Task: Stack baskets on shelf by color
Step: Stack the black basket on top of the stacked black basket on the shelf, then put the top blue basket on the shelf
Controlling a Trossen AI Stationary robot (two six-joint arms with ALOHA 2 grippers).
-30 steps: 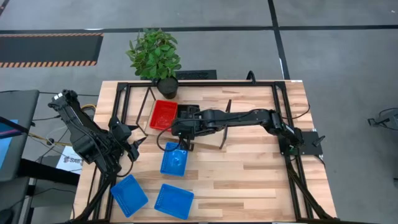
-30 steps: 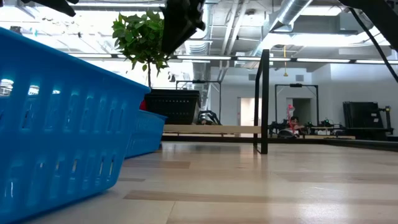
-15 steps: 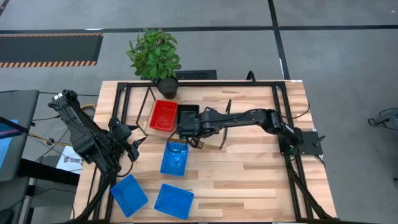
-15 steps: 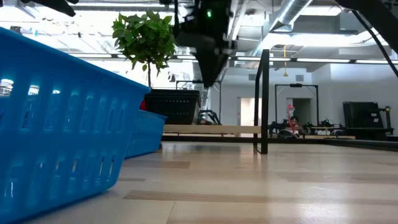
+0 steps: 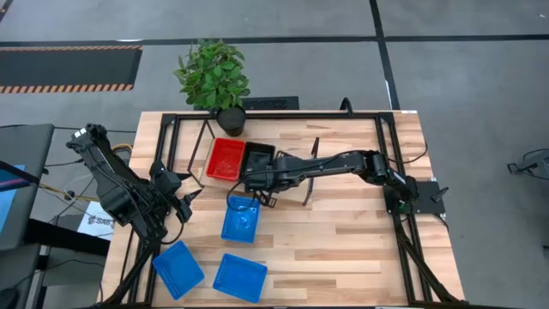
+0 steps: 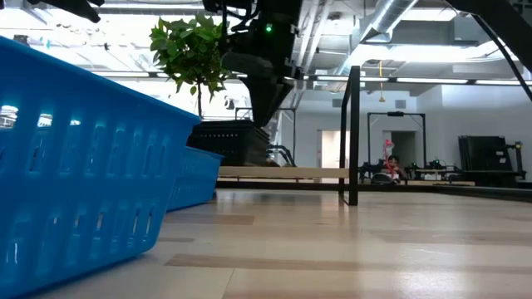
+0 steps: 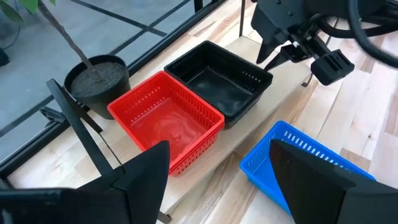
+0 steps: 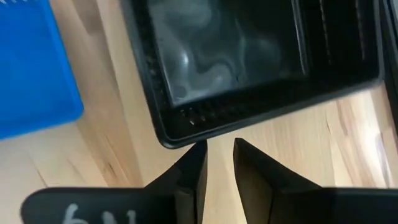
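A red basket [image 5: 225,160] and a black basket [image 5: 257,157] stand side by side on the shelf [image 7: 233,140]. They also show in the left wrist view, the red basket [image 7: 165,118] and the black basket [image 7: 217,81]. A blue basket [image 5: 241,218] lies on the table just in front of the shelf. Two more blue baskets [image 5: 178,268] [image 5: 239,276] lie at the near left. My right gripper [image 8: 217,149], its fingers almost together, is low at the black basket's right wall [image 8: 205,121]. My left gripper [image 7: 217,180] is open and empty at the table's left edge. My right gripper's fingertips [image 8: 199,148] stand right at the black basket's right wall [image 8: 186,132], close to its near corner, slanting down from the table's right. I cannot tell whether they touch it. The basket rests flat on the shelf.
A potted plant [image 5: 214,77] stands behind the shelf's left end. The shelf's black end frame [image 6: 353,133] rises to the right of the right gripper. Bare tabletop [image 5: 343,249] lies at the near right.
My right gripper has gone from above the blue basket a little to the right. It has come down beside the black basket.
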